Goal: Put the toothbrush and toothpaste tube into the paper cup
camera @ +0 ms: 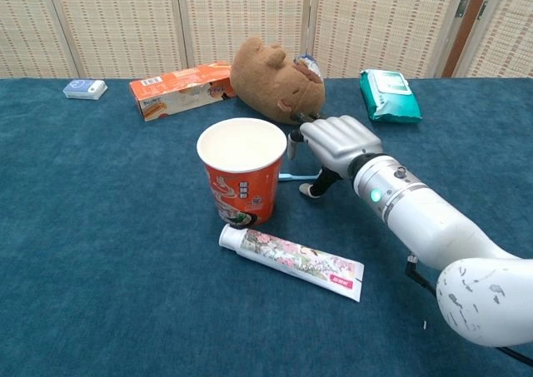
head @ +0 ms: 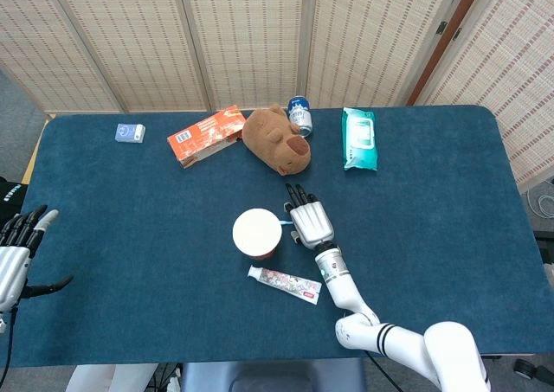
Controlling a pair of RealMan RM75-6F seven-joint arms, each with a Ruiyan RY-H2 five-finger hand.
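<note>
Fingers spread, the left robot hand (head: 16,249) hovers empty off the table's (head: 130,202) left edge. Near the middle, the paper cup (camera: 242,171) stands upright, with the toothpaste tube (camera: 291,260) lying flat just in front of it. Right of the cup, the right robot hand (camera: 333,142) arches palm-down over the toothbrush (camera: 293,177), fingers uncurled, thumb by the handle; whether it grips is unclear.

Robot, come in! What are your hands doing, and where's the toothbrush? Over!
Right hand open, hovering over toothbrush beside paper cup. Left hand open, idle at table edge. Toothpaste tube flat in front of cup. Nothing blocking.
</note>
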